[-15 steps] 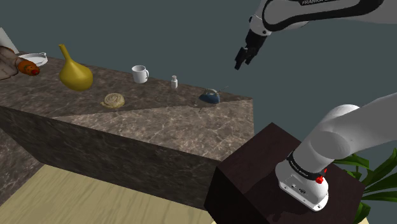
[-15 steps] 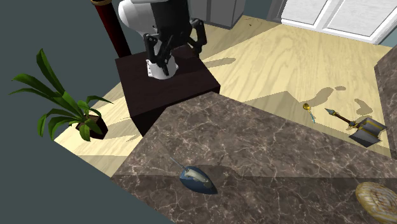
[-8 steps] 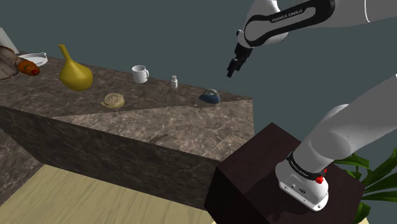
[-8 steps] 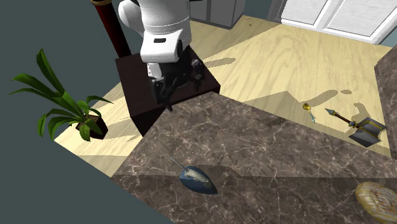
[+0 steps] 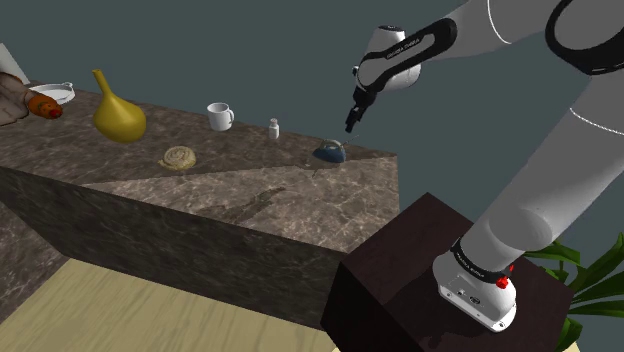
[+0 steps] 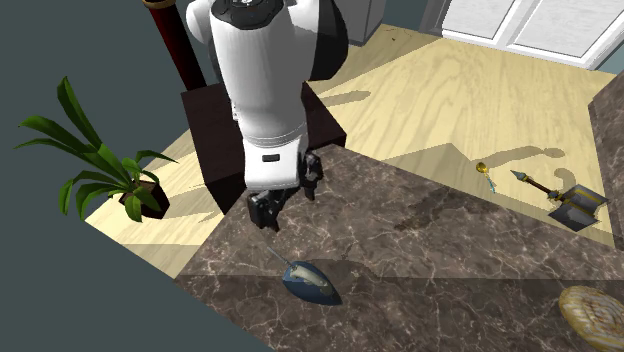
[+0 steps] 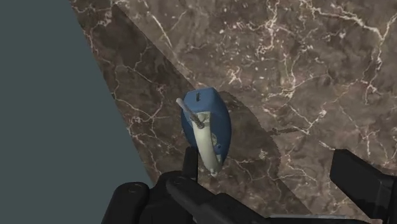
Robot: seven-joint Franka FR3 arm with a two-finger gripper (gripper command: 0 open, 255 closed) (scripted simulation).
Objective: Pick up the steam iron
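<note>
Fingers [image 7: 356, 181] stand spread with nothing between them, hanging above the counter [image 5: 250, 200] and apart from the blue iron [image 7: 205, 124], which lies flat just inside the counter's edge, right of centre in the shoulder view [image 5: 329, 152] and at the lower middle of the second exterior view [image 6: 310, 281]. In the wrist view the iron lies close under one finger and not midway between the two, so a straight drop would likely land that finger on the pale handle [image 7: 205, 143] or the body. A sideways knock could slide the iron over the nearby edge. A rounded shell may also slip if pinched too high. The arm [image 5: 560, 120] rises from the stand [image 5: 400, 290] at the shoulder view's lower right, arches across the top, and angles the hand down and left towards the iron.
</note>
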